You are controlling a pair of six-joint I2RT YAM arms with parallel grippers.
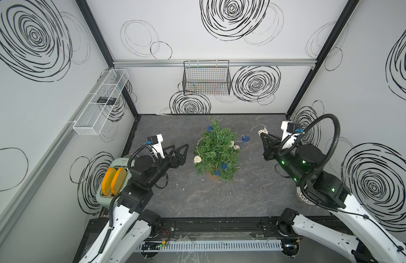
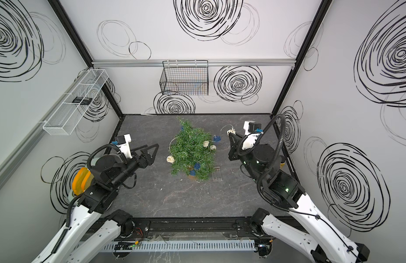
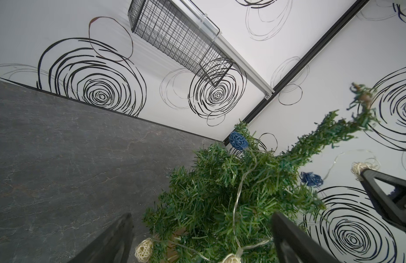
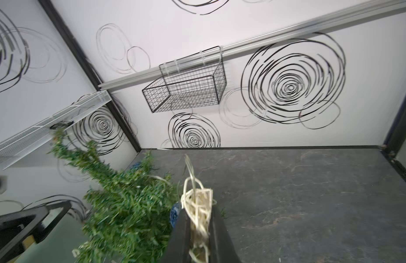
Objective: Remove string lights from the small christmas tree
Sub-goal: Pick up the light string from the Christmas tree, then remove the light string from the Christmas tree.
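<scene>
Small christmas tree (image 1: pixel 216 151), frame centre, on desk (image 1: pixel 174 200), wound with string lights (image 1: pixel 198 158). Right claw (image 1: pixel 262 134), right of centre, clenched on the string lights; left claw (image 1: pixel 183 156), left of centre, released.

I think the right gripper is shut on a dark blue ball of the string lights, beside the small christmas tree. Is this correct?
Only the colour is wrong. The right gripper is shut on a cream-white ball of the string lights, beside the small christmas tree; the right wrist view shows it.
</scene>
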